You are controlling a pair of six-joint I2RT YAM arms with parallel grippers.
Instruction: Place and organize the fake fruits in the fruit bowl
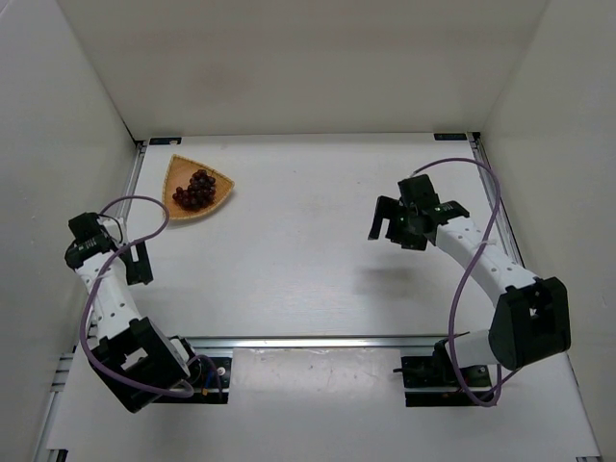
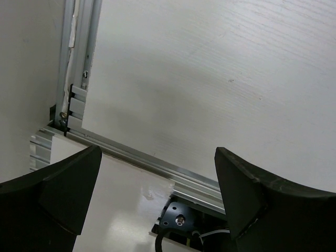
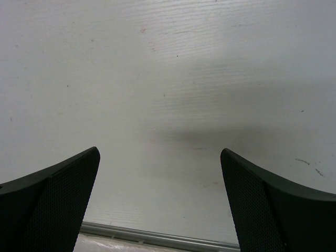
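Hanging the left gripper (image 1: pixel 135 262) low beside the left wall, fingers spread as wide as they go and gripping nothing. Looking down through that gap onto bare table (image 2: pixel 210 79), with a metal rail (image 2: pixel 131 156) crossing between the fingertips and a second rail running up the left edge. Finding the grapes (image 1: pixel 195 189) lying inside the bowl (image 1: pixel 183 166), well away from the left fingers, farther up the table and slightly to their right, close to the far-left corner and near both the side rail and the back edge. Leaving open tabletop between those fingers and the bowl's near rim. Holding the right gripper (image 1: pixel 392 229) above the table's right half, fingers also spread wide, gripping nothing. Showing only white surface between them in the wrist view, with a rail edge low in the gap. Seeing grapes and bowl far off to the left of the right fingers, across wide free tabletop
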